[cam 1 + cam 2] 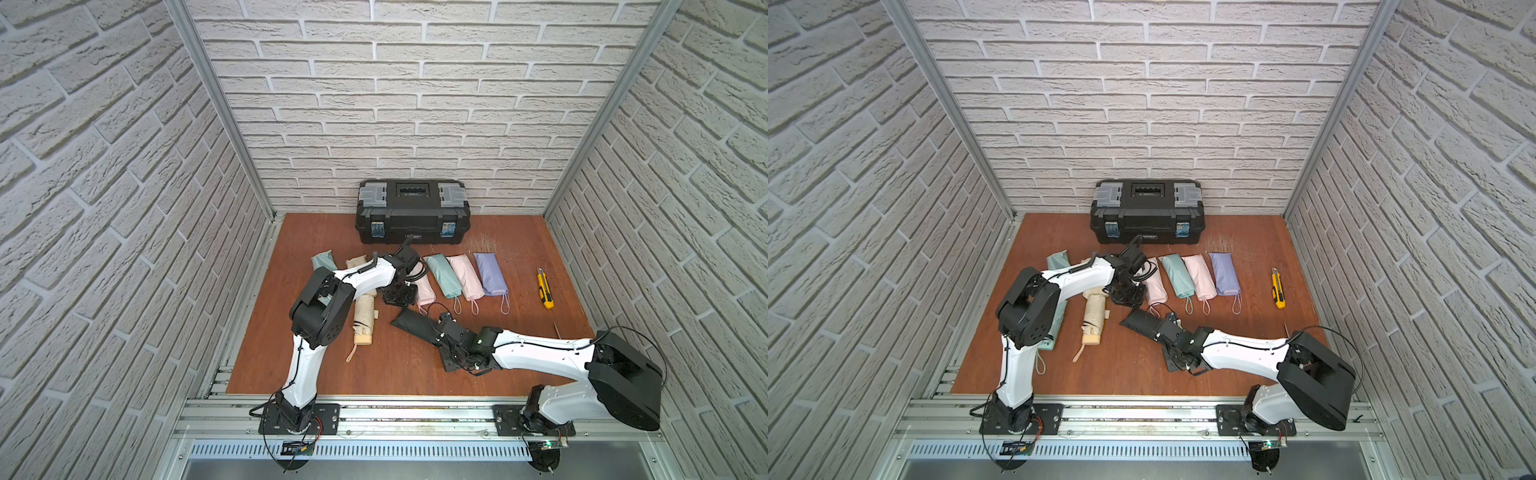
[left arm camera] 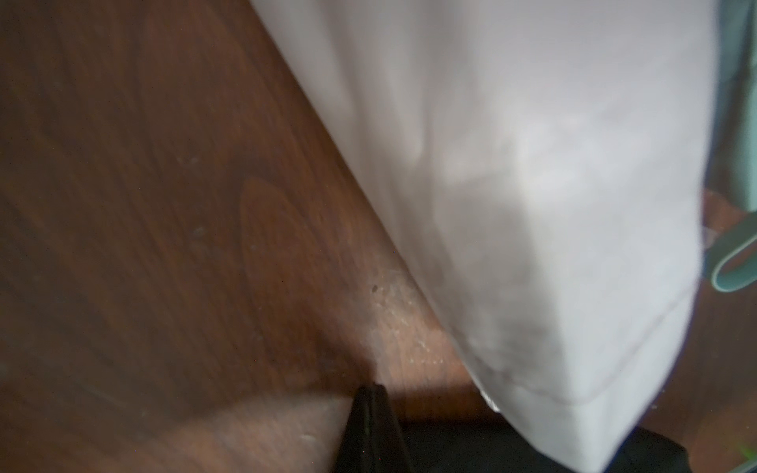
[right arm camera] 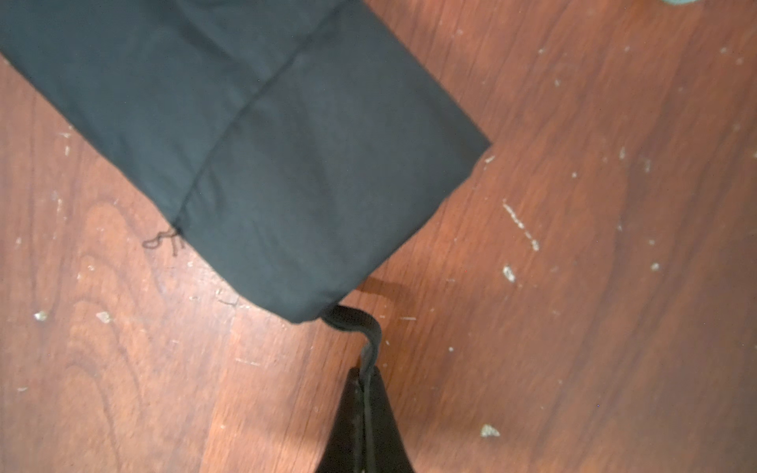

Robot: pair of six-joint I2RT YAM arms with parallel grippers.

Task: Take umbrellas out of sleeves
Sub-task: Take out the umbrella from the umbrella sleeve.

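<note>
Scuffed wood tabletop [image 1: 374, 365], white brick walls [image 1: 415, 104], left hand [image 2: 370, 393] together, right hand [image 3: 364, 376] clamped on black loop [image 3: 356, 321]

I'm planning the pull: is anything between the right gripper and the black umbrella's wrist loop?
Nothing visible does. The right gripper is shut on the black wrist loop, which sticks out of the black sleeve. Only bare wooden board lies around them.

Mint sleeve [image 1: 443, 275], pink sleeve [image 1: 467, 276] and lavender sleeve [image 1: 491, 274], with a yellow utility knife [image 1: 545, 288], black toolbox [image 1: 412, 210] and reddish-brown wood-grain tabletop [image 1: 395, 365].
</note>
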